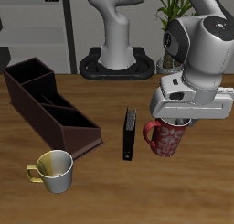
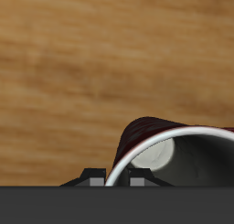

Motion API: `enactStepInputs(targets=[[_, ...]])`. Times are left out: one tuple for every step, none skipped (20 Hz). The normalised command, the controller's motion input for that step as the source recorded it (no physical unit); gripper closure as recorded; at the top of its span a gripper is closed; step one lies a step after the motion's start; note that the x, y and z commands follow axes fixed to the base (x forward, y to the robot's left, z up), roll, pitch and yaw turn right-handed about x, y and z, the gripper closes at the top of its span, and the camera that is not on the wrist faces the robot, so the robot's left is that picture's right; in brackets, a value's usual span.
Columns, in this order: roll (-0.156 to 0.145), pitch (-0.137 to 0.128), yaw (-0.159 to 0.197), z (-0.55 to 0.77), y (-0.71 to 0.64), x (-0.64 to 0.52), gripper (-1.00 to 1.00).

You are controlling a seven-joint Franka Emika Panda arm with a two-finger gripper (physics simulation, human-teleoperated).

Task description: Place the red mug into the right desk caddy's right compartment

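Observation:
The red mug point(image 1: 164, 138) stands on the table well back from its front edge, handle point(image 1: 149, 130) towards the black book. My gripper point(image 1: 180, 124) is right above it, fingers down over the mug's rim on the side away from the handle. In the wrist view the mug's pale rim and grey inside point(image 2: 174, 159) fill only the lower right of the frame, and the rim runs between my two close-set fingertips point(image 2: 114, 179). The jaws look shut on the mug's wall. The right desk caddy point(image 1: 50, 104), a long dark maroon box with inner dividers, lies well away across the table. I cannot tell its right compartment from here.
A thin black book point(image 1: 130, 133) stands on edge between the red mug and the caddy. A cream-yellow mug point(image 1: 55, 170) sits close to the caddy's near end. The robot's base point(image 1: 117, 63) stands at the back.

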Motion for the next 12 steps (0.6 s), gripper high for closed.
enactStepInputs(targets=[[0.019,-0.081,0.077,0.57,-0.36,-0.49,1.00],[-0.032,-0.033,-0.043,0.53,-0.49,-0.45,1.00],[0.014,-0.015,-0.038,0.55,-0.35,-0.44,1.00],[0.009,-0.055,0.047,0.42,-0.31,-0.43,1.00],[-0.021,-0.093,0.005,0.64,-0.35,-0.48,1.00],[0.015,-0.064,-0.049,0.61,-0.32,-0.50,1.00],[0.012,-0.041,0.010,0.53,-0.24,-0.53,1.00],[0.041,-0.040,0.003,0.53,-0.17,-0.52,1.00],[0.024,-0.072,0.070,0.47,-0.18,-0.56,1.00],[-0.001,-0.018,-0.005,0.20,-0.15,-0.35,1.00],[0.000,0.000,0.000,-0.01,-0.01,-0.05,1.00],[0.114,-0.008,0.069,0.67,-0.33,-1.08,1.00]])
